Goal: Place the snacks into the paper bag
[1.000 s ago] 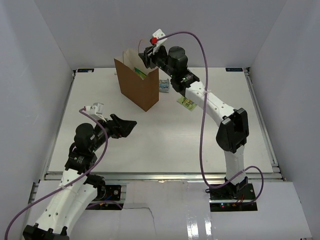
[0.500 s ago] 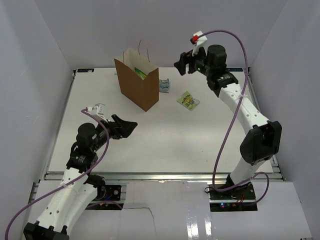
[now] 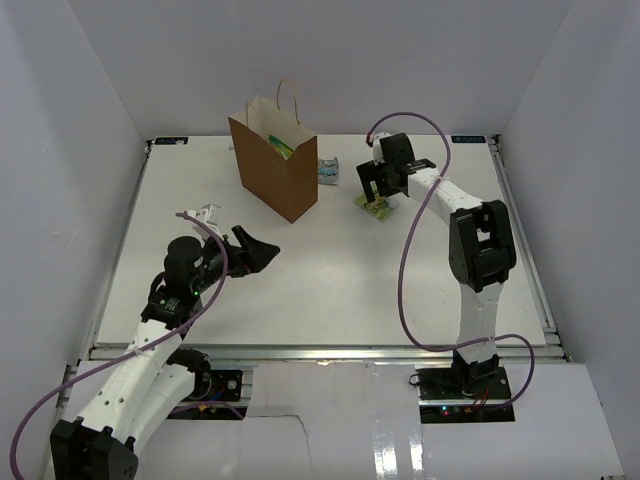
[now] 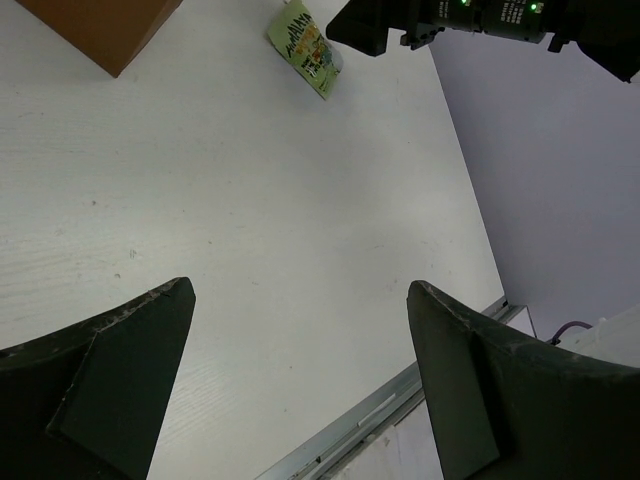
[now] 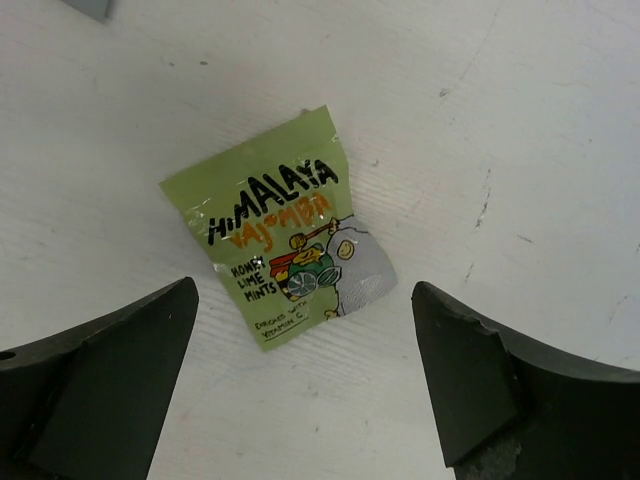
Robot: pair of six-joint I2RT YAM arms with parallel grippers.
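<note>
The brown paper bag (image 3: 272,170) stands upright at the back of the table, with a green packet (image 3: 283,147) showing inside it. A grey-blue snack packet (image 3: 328,171) lies just right of the bag. A yellow-green snack packet (image 3: 377,207) lies flat further right; it also shows in the right wrist view (image 5: 280,240) and the left wrist view (image 4: 308,50). My right gripper (image 3: 374,192) (image 5: 303,295) is open and empty, hovering right above that packet with a finger on each side. My left gripper (image 3: 262,252) (image 4: 300,285) is open and empty over bare table, well short of the bag.
White walls close in the table on the left, back and right. A metal rail (image 4: 370,415) runs along the table's near edge. The bag's bottom corner (image 4: 100,25) and my right gripper (image 4: 380,25) show at the top of the left wrist view.
My right arm has left the bag's mouth, swung right and come down over the yellow-green packet. My left arm has come down slightly.
</note>
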